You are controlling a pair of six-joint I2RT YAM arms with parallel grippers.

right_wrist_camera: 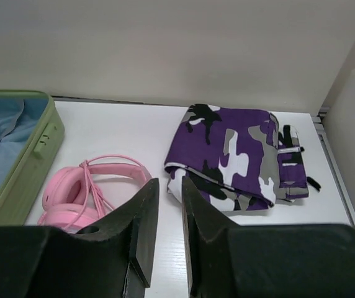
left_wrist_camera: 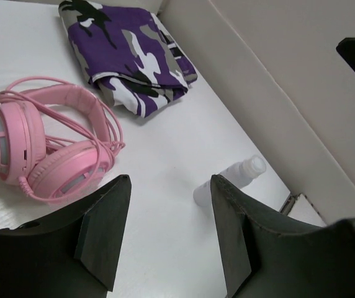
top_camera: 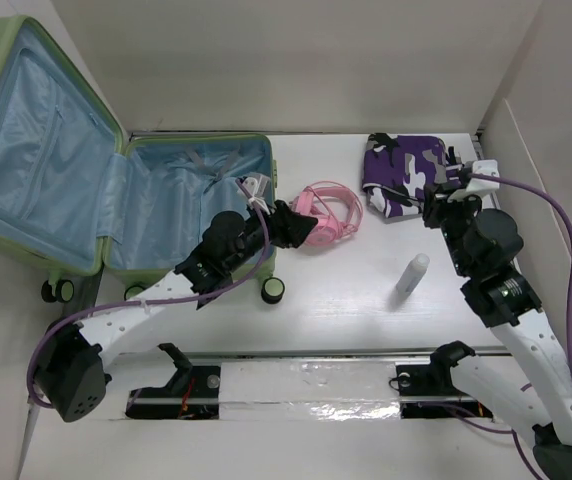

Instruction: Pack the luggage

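Observation:
The luggage [top_camera: 46, 160] lies open at the left, green shell with pale blue lining; its green side also shows in the right wrist view [right_wrist_camera: 35, 155]. Pink headphones [top_camera: 328, 213] lie just right of it. A folded purple camouflage garment [top_camera: 401, 172] lies at the back right. A white bottle [top_camera: 411, 276] lies in front of it. My left gripper [top_camera: 291, 226] hovers open and empty beside the headphones [left_wrist_camera: 53, 155], its jaws [left_wrist_camera: 170, 183] wide apart. My right gripper [top_camera: 438, 198] sits by the garment [right_wrist_camera: 239, 155], empty, its jaws [right_wrist_camera: 168, 186] a narrow gap apart.
White walls close in the back and right sides [top_camera: 546, 170]. The suitcase's wheels [top_camera: 274, 290] stick out toward the front. A metal rail [top_camera: 306, 380] runs along the near edge by the arm bases. The bottle [left_wrist_camera: 239, 174] lies well clear of the right wall.

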